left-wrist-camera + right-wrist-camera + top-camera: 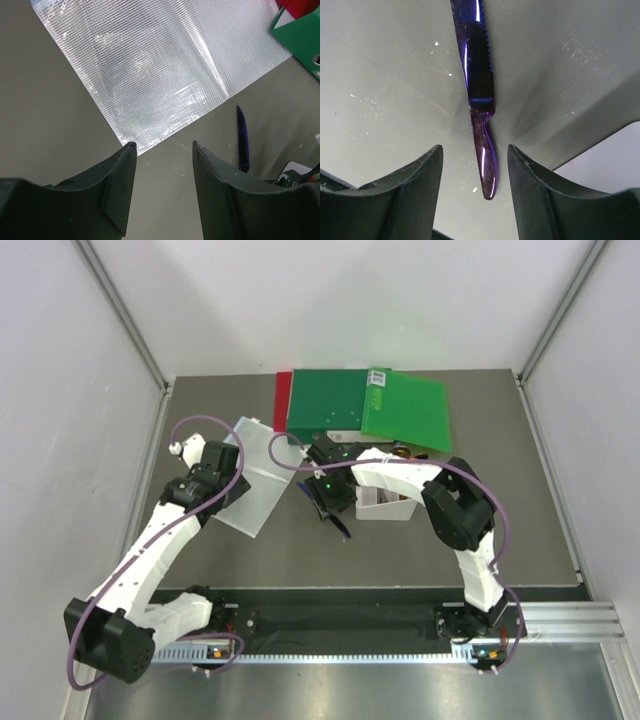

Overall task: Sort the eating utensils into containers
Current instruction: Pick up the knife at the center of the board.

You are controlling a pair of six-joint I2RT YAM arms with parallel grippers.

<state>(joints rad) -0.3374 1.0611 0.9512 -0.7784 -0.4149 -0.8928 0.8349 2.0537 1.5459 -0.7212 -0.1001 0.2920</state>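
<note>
A dark blue, purple-sheened knife (479, 80) (339, 524) lies flat on the grey table, and part of it pokes out below the right arm. My right gripper (475, 147) hangs open just over its handle end, one finger on each side, touching nothing. It sits left of the white bin (386, 509), whose contents the arm mostly hides. My left gripper (164, 145) is open and empty above bare table at the corner of the clear sheet (160, 65). The same knife (242, 137) shows to its right.
Green folders (400, 410) and a red one (283, 400) lie flat at the back, behind the bin. The clear plastic sheet (250, 480) lies under the left arm. White walls close in both sides.
</note>
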